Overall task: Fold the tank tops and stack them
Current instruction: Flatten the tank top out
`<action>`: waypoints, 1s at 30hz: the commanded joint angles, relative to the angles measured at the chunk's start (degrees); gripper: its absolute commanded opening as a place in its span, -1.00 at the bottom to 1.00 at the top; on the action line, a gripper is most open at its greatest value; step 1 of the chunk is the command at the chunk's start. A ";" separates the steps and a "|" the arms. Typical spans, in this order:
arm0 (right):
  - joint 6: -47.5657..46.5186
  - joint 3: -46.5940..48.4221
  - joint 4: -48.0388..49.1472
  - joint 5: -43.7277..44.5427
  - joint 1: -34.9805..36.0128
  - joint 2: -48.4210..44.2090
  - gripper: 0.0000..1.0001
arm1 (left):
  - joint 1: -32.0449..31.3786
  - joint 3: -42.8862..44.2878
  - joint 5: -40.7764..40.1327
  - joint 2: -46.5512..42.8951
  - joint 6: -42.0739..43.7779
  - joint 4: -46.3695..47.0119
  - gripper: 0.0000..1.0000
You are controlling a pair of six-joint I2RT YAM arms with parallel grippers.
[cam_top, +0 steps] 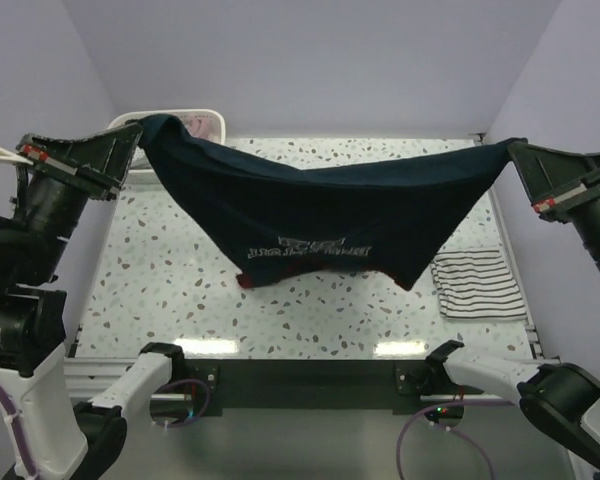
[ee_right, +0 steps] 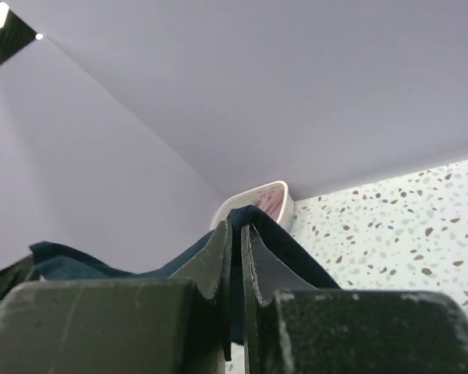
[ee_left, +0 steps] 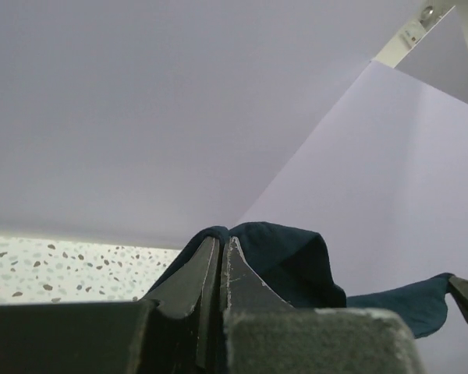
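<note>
Folded striped tank top (cam_top: 477,283) flat on table (cam_top: 160,290), at right edge, toward near-right corner. Over table middle: navy tank top (cam_top: 340,210) hung stretched between both arms, sagging in centre, red-trimmed neckline lowest; contact with table: cannot tell. One corner pinched tight in left fingers (ee_left: 205,274), other corner in right fingers (ee_right: 217,261). Far-left corner: white basket (cam_top: 212,118), pinkish cloth (cam_top: 194,124) inside.
</note>
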 commanded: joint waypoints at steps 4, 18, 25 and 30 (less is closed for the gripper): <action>-5.24 -4.78 5.96 6.73 -0.03 5.62 -1.00 | 0.42 -0.93 -1.15 9.35 -2.56 7.68 -1.00; -6.51 20.16 25.46 -12.36 -15.92 47.63 -1.00 | 1.12 22.05 6.13 52.87 -6.77 35.30 -1.00; -6.22 11.56 46.74 -13.48 -20.33 39.40 -1.00 | 5.60 32.32 11.77 57.99 -14.16 58.56 -1.00; -8.68 6.40 48.59 -12.76 -22.71 32.91 -1.00 | 8.85 25.62 14.48 53.13 -11.96 60.70 -1.00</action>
